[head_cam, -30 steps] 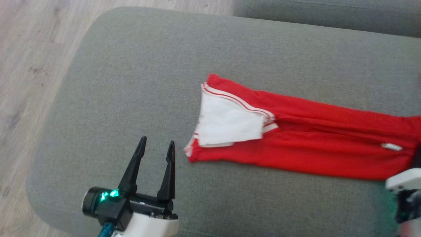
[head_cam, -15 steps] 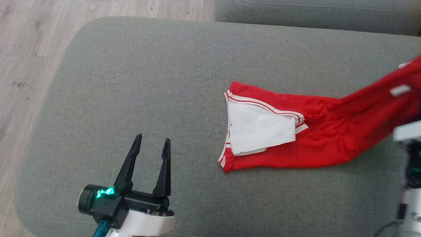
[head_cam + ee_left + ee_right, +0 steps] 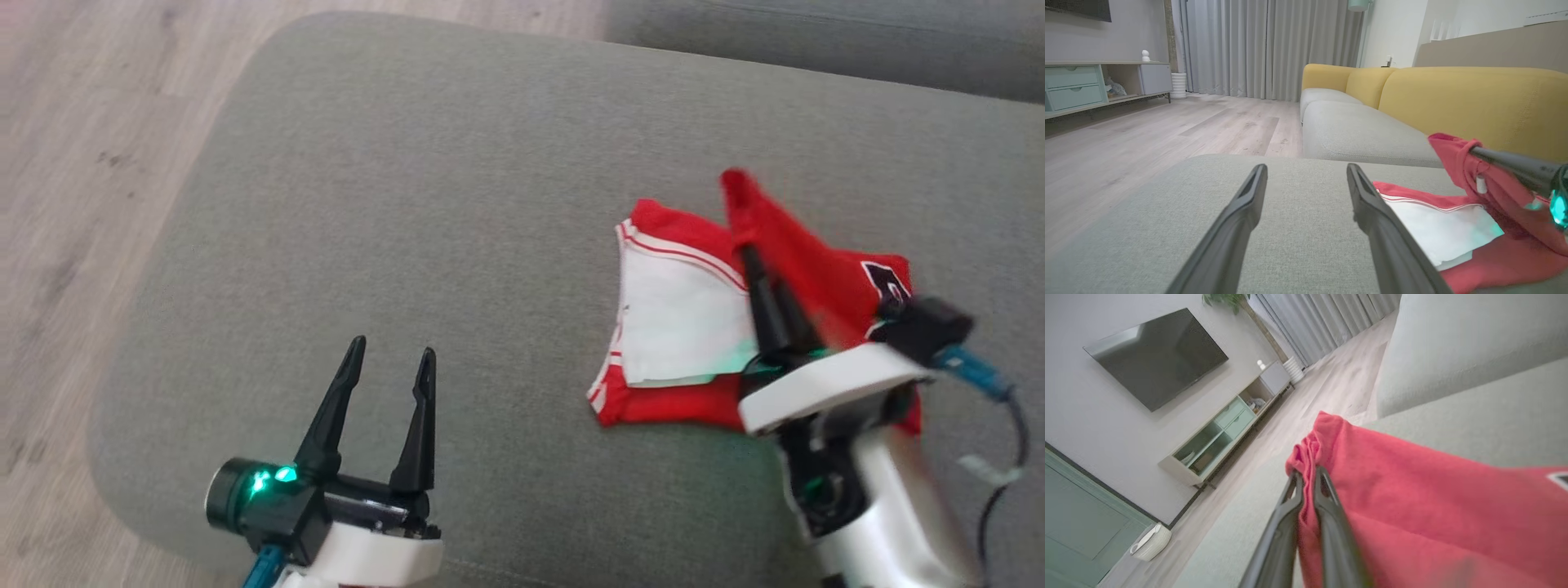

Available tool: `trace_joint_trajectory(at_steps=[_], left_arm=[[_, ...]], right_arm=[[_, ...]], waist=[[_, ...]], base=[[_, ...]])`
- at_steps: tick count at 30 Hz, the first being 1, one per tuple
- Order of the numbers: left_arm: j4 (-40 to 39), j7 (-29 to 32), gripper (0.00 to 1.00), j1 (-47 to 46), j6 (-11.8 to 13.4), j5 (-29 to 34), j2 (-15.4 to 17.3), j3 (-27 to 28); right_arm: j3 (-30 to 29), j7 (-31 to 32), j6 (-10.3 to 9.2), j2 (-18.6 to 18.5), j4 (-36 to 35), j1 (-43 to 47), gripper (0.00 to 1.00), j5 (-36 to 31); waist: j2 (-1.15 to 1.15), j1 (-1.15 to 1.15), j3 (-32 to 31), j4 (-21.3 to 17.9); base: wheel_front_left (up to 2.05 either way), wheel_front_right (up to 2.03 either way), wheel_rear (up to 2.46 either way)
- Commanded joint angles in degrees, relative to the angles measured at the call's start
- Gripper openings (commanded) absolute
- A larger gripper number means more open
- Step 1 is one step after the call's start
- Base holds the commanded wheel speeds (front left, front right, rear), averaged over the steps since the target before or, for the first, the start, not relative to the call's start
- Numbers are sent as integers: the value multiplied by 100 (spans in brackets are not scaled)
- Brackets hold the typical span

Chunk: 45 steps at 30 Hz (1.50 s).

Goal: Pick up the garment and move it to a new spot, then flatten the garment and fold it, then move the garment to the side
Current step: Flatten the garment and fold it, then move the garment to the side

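Red garment (image 3: 686,314) pinched at one end – lifted above the grey cushion (image 3: 457,204)
Right gripper (image 3: 739,245) is clamped on it – left gripper (image 3: 390,353) is seen spread wide, empty.

garment (image 3: 678,318): raised edge blurred | dark print (image 3: 888,284): partly hidden behind wrist of right pincer (image 3: 744,249)

soft, matt red cloth makes up the garment (image 3: 816,261), with a smooth white fabric panel; beneath it the grey ottoman (image 3: 457,204) shows coarse woven upholstery, dull and slightly rough. the left gripper (image 3: 392,349) has fingers of matt black plastic, its wrist shell (image 3: 375,563) glossy white. the floor (image 3: 98,122) is pale wood-grain plank with a low sheen — the television (image 3: 1155,355) screen dark and glossy.
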Motion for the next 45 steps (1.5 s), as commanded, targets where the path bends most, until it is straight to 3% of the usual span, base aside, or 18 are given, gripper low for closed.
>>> trace_joint_trajectory(at_steps=[1,2,3,4,5,8,12,21,28,35,45], left_arm=[[-159,-46,100,-161,-31,23,-50,208],[-149,-46,100,-164,-34,16,-55,212],[-137,-46,100,-165,-29,1,-60,220],[-122,-46,100,-168,-30,-15,-64,217],[-110,-46,100,-173,-30,-23,-68,213],[-84,-46,100,-162,-14,-53,-75,218],[-49,-46,100,-81,43,-72,-81,277],[14,-46,100,131,96,-114,-84,385],[214,-46,100,325,122,-158,-85,503],[290,-46,100,647,140,-134,-86,667],[408,-46,100,749,79,-12,-86,770]], right_arm=[[301,-222,-4,-20,14,-299,0,125],[460,-336,-4,-20,158,-370,0,267],[590,-467,-4,-20,317,-442,9,460],[731,-602,-4,-20,460,-530,89,615],[899,-737,-4,-20,554,-623,100,794],[1295,-1091,-4,-20,720,-827,100,1414],[1295,-1361,-4,-20,881,-928,100,1330],[94,-1526,-4,-91,687,-93,100,-378],[-786,-1542,-4,-263,-295,1374,100,-1854],[-1044,-1543,-4,-141,-482,2206,100,-2228],[-1072,-1544,-4,-76,-409,2323,100,-2382]], waist=[[0,0,32,113],[0,0,39,144],[0,0,38,164],[0,0,34,188],[0,0,30,202],[0,0,-39,190],[0,0,-232,38],[0,0,-736,-384],[0,0,-1070,-683],[0,0,-1313,-874],[0,0,-1388,-902]], base=[[0,0,0],[0,0,0],[0,0,0],[0,0,0],[0,0,0],[0,0,0],[0,0,0],[0,0,0],[0,0,0],[0,0,0],[0,0,0]])
